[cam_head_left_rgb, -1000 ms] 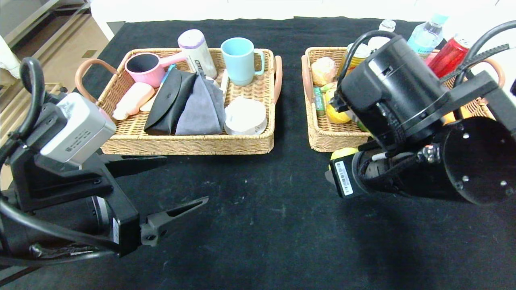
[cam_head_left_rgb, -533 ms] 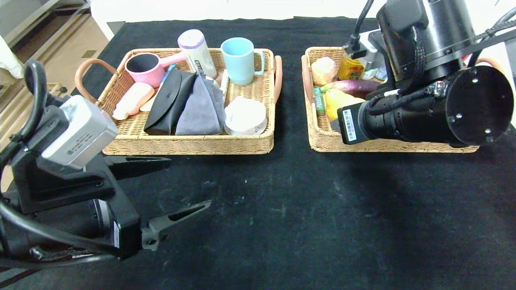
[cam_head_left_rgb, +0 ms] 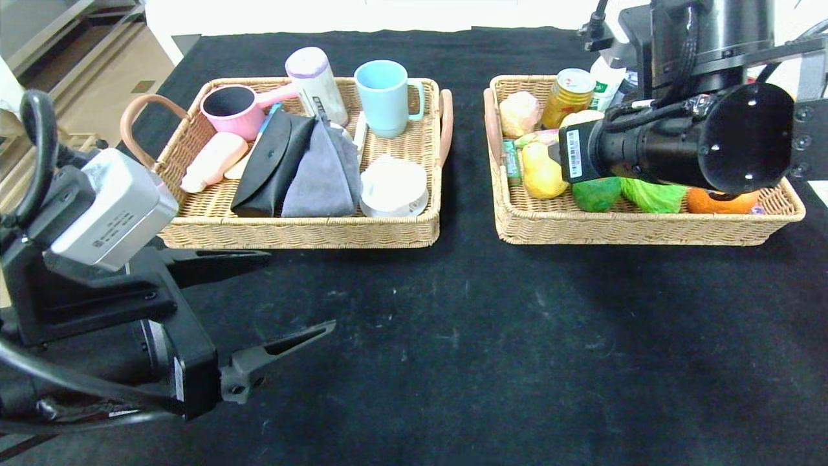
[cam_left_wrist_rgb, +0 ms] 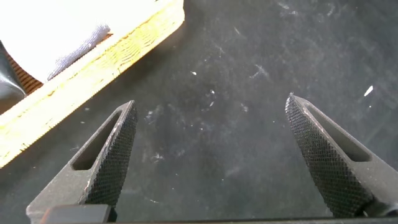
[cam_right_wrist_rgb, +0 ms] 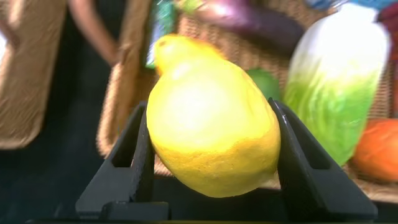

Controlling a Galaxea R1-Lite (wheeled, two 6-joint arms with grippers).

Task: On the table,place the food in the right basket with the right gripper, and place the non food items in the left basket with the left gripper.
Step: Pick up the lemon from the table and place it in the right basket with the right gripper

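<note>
- Your right end effector (cam_right_wrist_rgb: 211, 155) is pinching the yellow pear (cam_right_wrist_rgb: 211, 124) between both fingers, up over the right basket (cam_head_left_rgb: 640, 226), above the near-left part of it.
- Your left end effector (cam_head_left_rgb: 259, 304) sits spread wide and empty, low over the bench (cam_head_left_rgb: 453, 336) just in front of the left basket (cam_head_left_rgb: 297, 233).
- Black cloth covers the bench; pale flooring shows at the far left.

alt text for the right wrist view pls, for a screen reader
The right claw grips a yellow pear between its two black fingers, held over the near edge of a wicker basket. Behind it lie a cabbage, an eggplant and an orange.
</note>
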